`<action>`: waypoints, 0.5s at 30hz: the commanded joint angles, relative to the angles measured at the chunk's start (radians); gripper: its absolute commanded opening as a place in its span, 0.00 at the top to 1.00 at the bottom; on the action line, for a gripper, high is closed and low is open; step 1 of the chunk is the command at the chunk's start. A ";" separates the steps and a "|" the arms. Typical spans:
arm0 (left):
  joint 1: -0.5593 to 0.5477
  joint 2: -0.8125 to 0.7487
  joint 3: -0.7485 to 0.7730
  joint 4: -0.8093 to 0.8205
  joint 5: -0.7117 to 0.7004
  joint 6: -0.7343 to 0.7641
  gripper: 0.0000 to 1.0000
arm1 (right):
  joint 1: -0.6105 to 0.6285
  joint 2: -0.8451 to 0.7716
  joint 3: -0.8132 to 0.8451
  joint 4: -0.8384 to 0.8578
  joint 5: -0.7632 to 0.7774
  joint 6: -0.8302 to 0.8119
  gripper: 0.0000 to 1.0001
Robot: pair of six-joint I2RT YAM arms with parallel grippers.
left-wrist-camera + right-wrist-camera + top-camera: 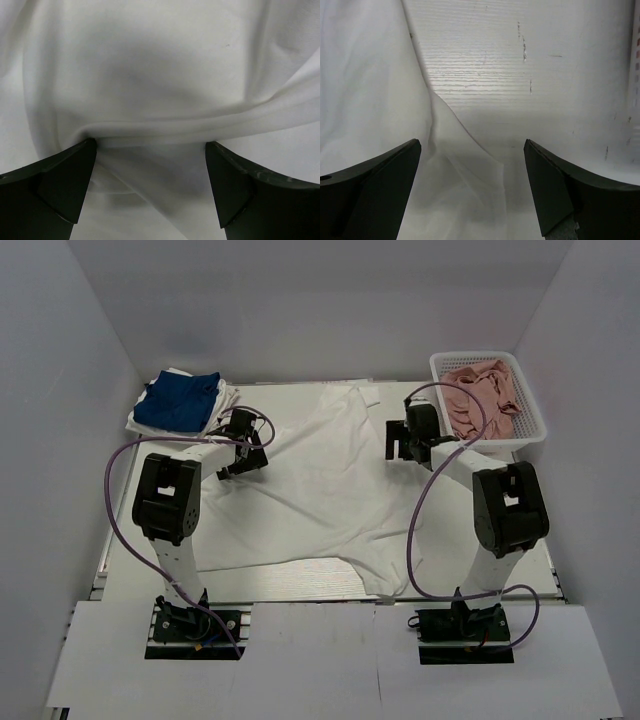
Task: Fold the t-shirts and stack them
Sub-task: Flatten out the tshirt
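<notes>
Left gripper [150,146] is standing wide open with a ridge of the white t-shirt [165,75] lying between its jaws; right gripper [471,145], also wide, is straddling the shirt's edge, the table [530,75] showing beyond. We are aiming to pinch both deep, then lift evenly.
</notes>
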 commanded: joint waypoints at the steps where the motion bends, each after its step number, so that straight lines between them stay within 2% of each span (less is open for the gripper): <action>1: 0.017 -0.016 -0.033 -0.099 -0.034 0.018 0.00 | 0.026 0.026 0.036 0.013 0.069 -0.147 0.11; 5: 0.017 -0.016 -0.033 -0.081 -0.021 0.037 0.00 | 0.089 0.143 0.119 -0.057 0.121 -0.192 0.11; 8: 0.017 -0.025 -0.033 -0.072 -0.021 0.037 0.00 | 0.104 0.209 0.186 -0.137 0.245 -0.172 0.11; 11: 0.017 -0.025 -0.033 -0.072 -0.021 0.046 0.00 | 0.103 0.252 0.206 -0.266 0.346 -0.042 0.11; 15: 0.017 -0.006 -0.023 -0.072 -0.021 0.046 0.00 | 0.086 0.230 0.153 -0.402 0.391 0.127 0.11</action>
